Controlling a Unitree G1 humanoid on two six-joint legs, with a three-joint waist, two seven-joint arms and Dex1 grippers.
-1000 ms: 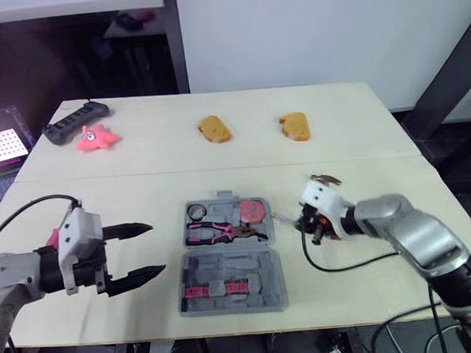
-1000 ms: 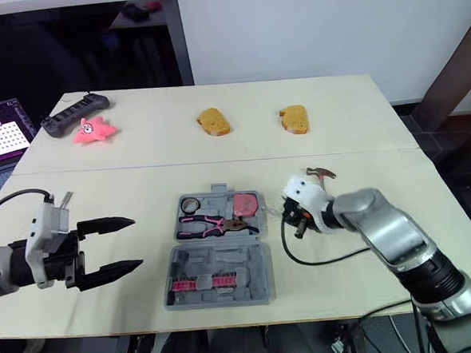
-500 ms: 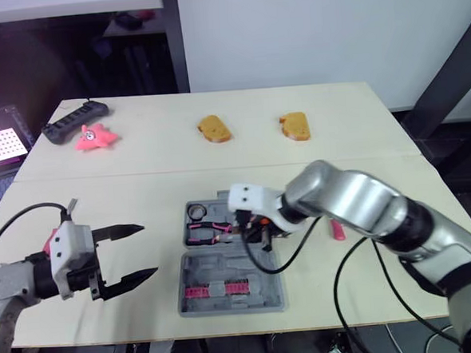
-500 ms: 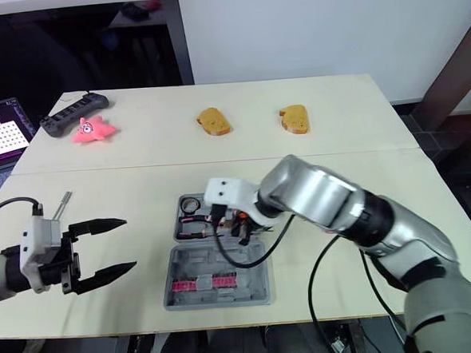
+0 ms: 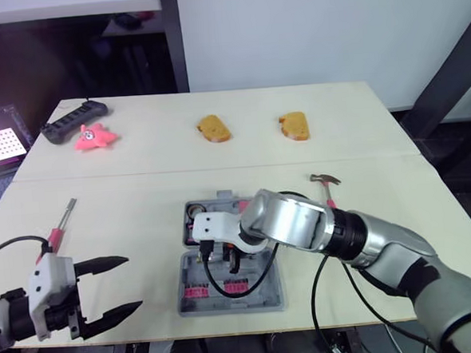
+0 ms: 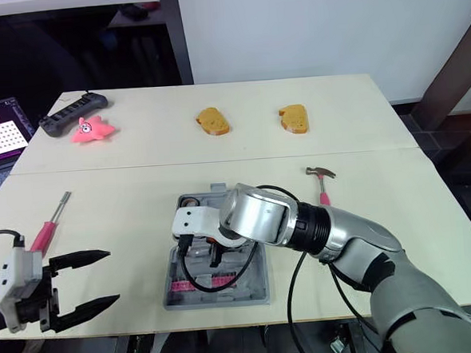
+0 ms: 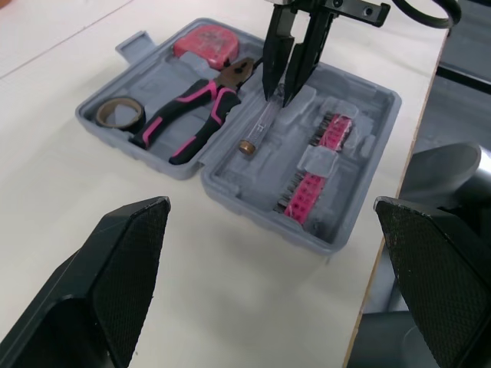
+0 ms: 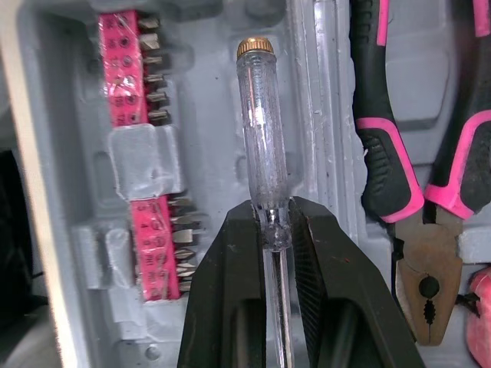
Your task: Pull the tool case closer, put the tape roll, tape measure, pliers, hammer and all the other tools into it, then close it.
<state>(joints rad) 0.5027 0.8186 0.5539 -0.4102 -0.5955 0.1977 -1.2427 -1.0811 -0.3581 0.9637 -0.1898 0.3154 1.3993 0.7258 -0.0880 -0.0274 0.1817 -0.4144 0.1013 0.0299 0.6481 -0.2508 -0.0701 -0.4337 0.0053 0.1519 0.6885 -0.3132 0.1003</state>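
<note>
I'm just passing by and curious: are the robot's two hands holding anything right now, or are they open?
Left gripper: open, holding nothing.
Right gripper: shut on the clear-handled screwdriver, over the tool case.

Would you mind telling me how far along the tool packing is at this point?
Done: the tool case lies open close by, holding the tape roll, pliers and tape measure. In hand: the right gripper is shut on a clear-handled screwdriver at the case's near half. Remaining: the hammer and pink-handled screwdriver lie on the table, and the case needs closing.
</note>
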